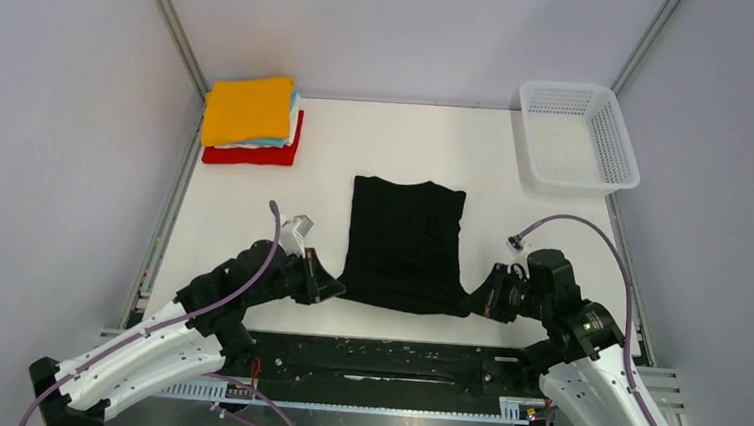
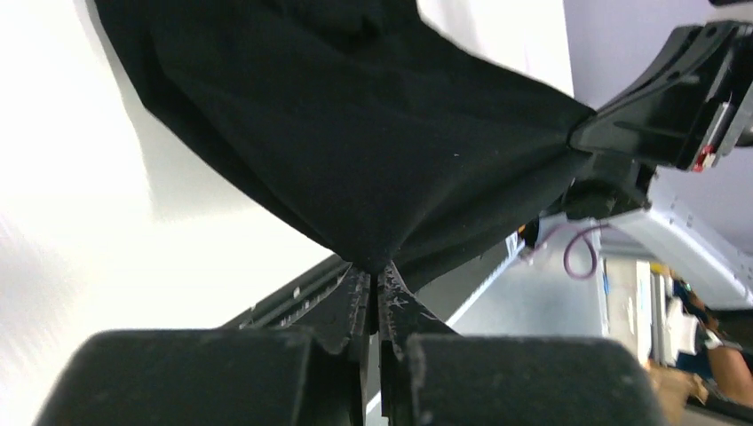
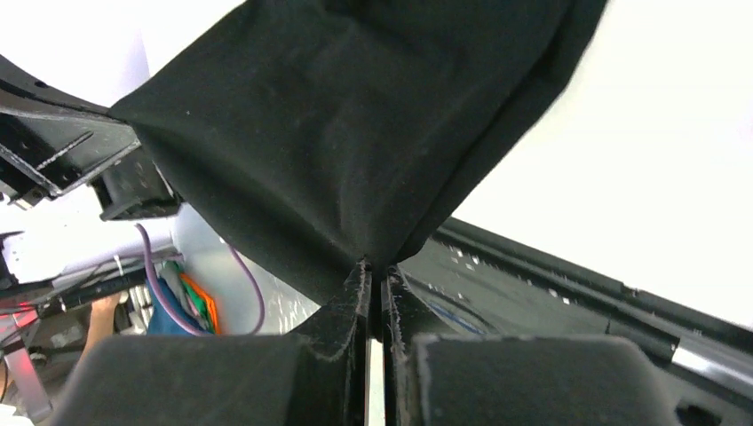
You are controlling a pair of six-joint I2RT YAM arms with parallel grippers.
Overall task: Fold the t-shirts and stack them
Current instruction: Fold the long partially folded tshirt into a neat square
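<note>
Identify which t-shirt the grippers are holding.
The black t-shirt, alone in the middle: the left gripper and right gripper each pinch a near corner. The orange-topped folded stack lies apart at the far left.

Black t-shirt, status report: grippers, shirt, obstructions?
Both shut: left gripper, right gripper, on black t-shirt near corners. Near edge stretched between them. Nothing blocking.

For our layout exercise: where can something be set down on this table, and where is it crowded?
Bare: between shirt stack and basket, beyond the black shirt; also either side of it. Crowded: near edge, where left claw and right claw pinch its corners.
</note>
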